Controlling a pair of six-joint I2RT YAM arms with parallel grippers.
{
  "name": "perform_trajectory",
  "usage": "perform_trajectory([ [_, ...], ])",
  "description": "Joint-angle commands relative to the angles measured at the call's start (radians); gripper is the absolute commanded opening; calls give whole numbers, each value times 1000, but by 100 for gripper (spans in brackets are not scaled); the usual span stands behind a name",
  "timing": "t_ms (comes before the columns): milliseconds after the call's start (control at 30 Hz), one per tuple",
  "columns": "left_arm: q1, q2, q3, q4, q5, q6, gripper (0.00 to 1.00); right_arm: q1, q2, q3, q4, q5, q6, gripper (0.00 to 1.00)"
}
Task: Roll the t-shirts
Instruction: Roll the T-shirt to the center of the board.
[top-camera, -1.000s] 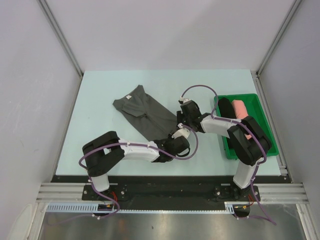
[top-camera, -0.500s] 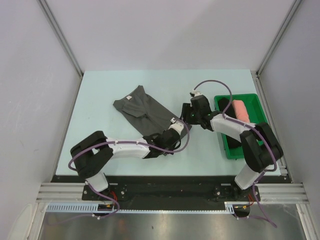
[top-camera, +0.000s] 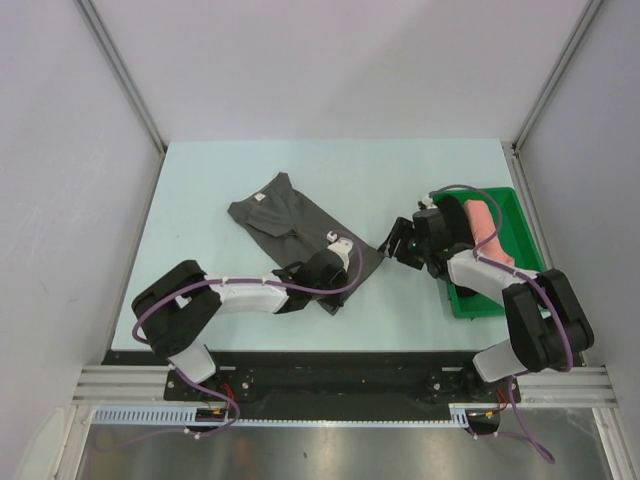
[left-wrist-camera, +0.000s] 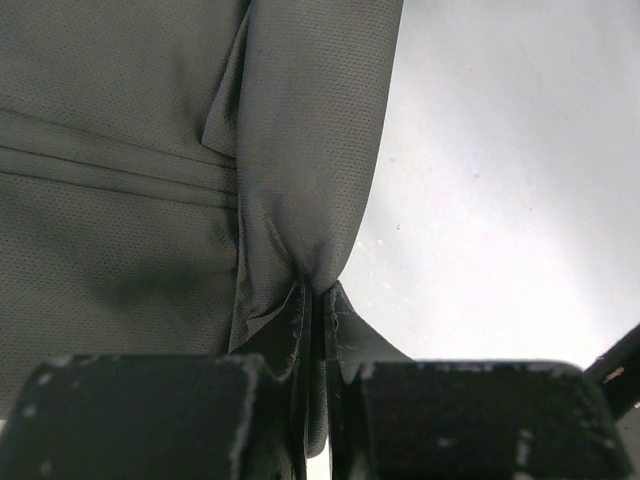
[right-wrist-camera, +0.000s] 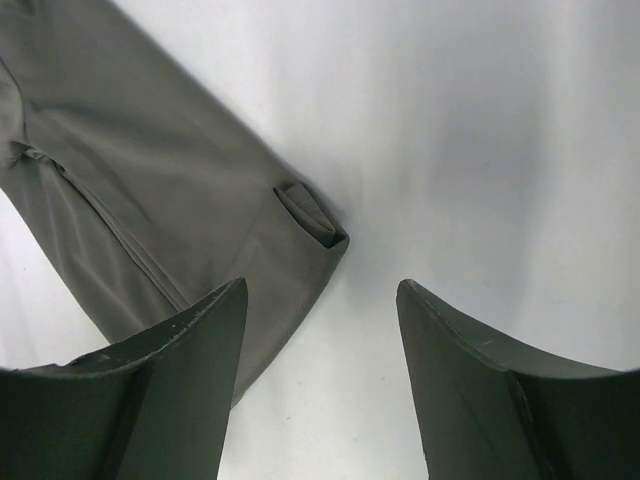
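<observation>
Charcoal t-shirt (top-camera: 297, 226) — edge pinched in the left end effector (left-wrist-camera: 319, 302).

The dark grey t-shirt (top-camera: 295, 228) lies folded lengthwise into a long narrow strip, flat on the tabletop (top-camera: 200, 180) and set diagonally, with its neck end and small white label (top-camera: 262, 197) at the far left. Its near right corner is gathered into a peaked, creased fold clamped in the left end effector (left-wrist-camera: 318, 300). A black t-shirt roll (top-camera: 452, 215) and a salmon-pink t-shirt roll (top-camera: 483, 222) lie side by side, touching, along the left side of the green tray (top-camera: 480, 191).
</observation>
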Motion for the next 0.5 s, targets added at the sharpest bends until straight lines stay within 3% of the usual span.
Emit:
perform_trajectory([
  [0,4,-34,-10,39,56,-39,4,9,38,-32,106,-32,110,67],
  [333,6,-41,-10,30,56,-36,4,51,147,-43,218,8,216,67],
  [467,4,-42,-8,30,56,-35,4,56,182,-43,238,28,246,59],
])
